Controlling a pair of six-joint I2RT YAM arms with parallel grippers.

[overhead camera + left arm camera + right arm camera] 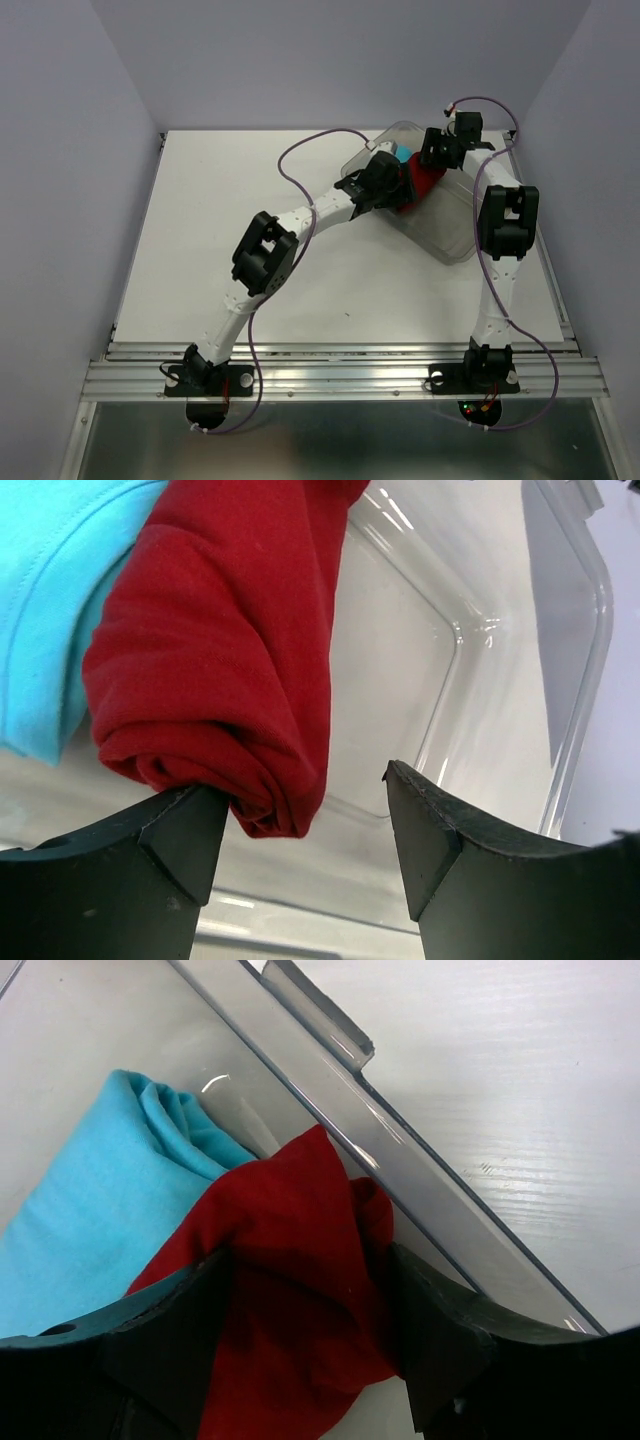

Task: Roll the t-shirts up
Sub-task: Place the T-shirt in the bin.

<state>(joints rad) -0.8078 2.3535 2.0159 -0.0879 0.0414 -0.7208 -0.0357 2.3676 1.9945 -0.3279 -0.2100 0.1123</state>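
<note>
Robotics lab test cell: a white counter (220, 250) enclosed by plain pale walls (60, 200), with the left arm (265, 250) and right arm (505, 225) bolted to aluminium rails (340, 378) at its near edge.

Rolled red shirt (225, 650) beside cyan shirt (50, 600); clear bin (470, 670)

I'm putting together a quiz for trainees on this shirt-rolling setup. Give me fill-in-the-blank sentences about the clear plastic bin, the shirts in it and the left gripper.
The clear plastic bin holds ___ rolled cloth shirts.
The second t-shirt, lying beside the dark red rolled t-shirt, is coloured ___.
The left gripper has its jaws ___.
Missing words: two; cyan; open.
</note>
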